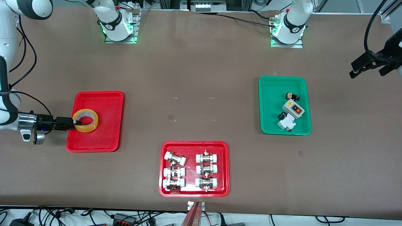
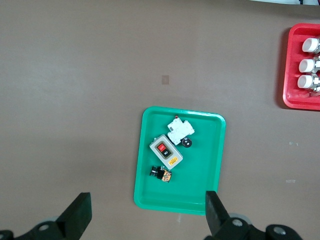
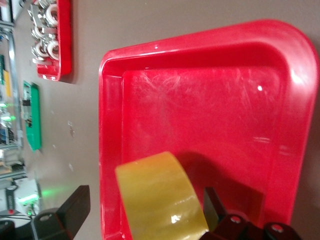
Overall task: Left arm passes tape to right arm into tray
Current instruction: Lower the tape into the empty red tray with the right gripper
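Observation:
The yellow tape (image 1: 93, 124) is in the air over the plain red tray (image 1: 105, 103) toward the right arm's end of the table. My right gripper (image 1: 74, 122) reaches in low over the tray's rim and is open. In the right wrist view the tape (image 3: 160, 200) sits between the spread fingers (image 3: 75, 206) of the right gripper (image 3: 145, 207), above the tray (image 3: 210, 110) floor. My left gripper (image 1: 367, 64) hangs open and empty in the air over bare table at the left arm's end. The left wrist view shows the left gripper (image 2: 147, 200) with nothing between its fingertips.
A wider red tray (image 1: 194, 192) holding several metal pipe fittings lies nearest the front camera, mid-table. A green tray (image 1: 270, 94) with a switch box (image 1: 293, 109) and small parts lies toward the left arm's end; in the left wrist view that green tray (image 2: 210, 165) is below the gripper.

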Tool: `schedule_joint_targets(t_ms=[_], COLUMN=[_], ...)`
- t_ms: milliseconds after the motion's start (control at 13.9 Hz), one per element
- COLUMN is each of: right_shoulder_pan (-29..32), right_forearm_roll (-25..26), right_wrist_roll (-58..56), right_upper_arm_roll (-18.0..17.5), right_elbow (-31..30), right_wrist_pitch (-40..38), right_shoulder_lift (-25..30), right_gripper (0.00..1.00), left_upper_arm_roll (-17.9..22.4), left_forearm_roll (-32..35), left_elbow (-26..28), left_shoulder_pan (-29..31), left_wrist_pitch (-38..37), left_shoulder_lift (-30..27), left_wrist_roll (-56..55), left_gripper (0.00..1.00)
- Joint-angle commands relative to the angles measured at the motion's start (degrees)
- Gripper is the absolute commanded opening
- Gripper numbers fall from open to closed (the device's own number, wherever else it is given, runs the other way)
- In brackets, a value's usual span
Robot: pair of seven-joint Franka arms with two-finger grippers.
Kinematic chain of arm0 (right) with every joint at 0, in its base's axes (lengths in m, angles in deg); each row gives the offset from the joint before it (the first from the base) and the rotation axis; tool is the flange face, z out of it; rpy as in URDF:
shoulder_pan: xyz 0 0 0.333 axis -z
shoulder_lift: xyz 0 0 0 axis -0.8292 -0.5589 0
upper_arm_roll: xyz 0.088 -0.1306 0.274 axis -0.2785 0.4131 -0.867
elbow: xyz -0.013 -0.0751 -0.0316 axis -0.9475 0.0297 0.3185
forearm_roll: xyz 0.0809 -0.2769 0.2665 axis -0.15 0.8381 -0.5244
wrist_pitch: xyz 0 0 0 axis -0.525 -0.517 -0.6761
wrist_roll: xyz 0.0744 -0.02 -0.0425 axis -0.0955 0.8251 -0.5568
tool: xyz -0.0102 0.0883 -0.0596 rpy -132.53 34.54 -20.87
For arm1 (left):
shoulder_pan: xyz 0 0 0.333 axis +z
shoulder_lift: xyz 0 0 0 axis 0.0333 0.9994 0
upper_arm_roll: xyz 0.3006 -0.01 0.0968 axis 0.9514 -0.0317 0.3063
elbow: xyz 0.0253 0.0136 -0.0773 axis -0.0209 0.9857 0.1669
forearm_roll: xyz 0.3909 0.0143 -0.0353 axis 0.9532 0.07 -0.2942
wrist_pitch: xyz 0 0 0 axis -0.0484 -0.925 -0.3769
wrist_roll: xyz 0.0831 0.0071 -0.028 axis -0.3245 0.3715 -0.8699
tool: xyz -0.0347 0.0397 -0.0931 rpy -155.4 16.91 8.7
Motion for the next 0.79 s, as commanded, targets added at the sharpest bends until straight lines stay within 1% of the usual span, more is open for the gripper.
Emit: schedule_joint_targets(t_ms=[0,432,719], right_shoulder_pan=[-1.12,-2.96,-4.72], right_forearm_roll=[1.29,0.5,0.85], right_wrist_roll=[-0.49,-0.41,-0.49], right_upper_arm_roll=[-0.45,-0.63,-0.54], right_elbow=[0.09,-0.35,-0.09], right_wrist_pitch=[0.82,0.91,1.7], right_shoulder_lift=[0.98,0.89,0.89], right_gripper=[1.0,1.0,1.0], left_upper_arm_roll=[-0.21,-0.38,-0.03], left_forearm_roll=[0.32,0.32,0.32], left_elbow=[-1.29,-1.29,-1.2], left_shoulder_pan=[0.16,0.16,0.24], left_wrist_pitch=[-1.86,-1.95,-1.95], left_shoulder_lift=[0.17,0.09,0.17], left_wrist_roll=[0.58,0.58,0.58], left_gripper=[1.0,1.0,1.0])
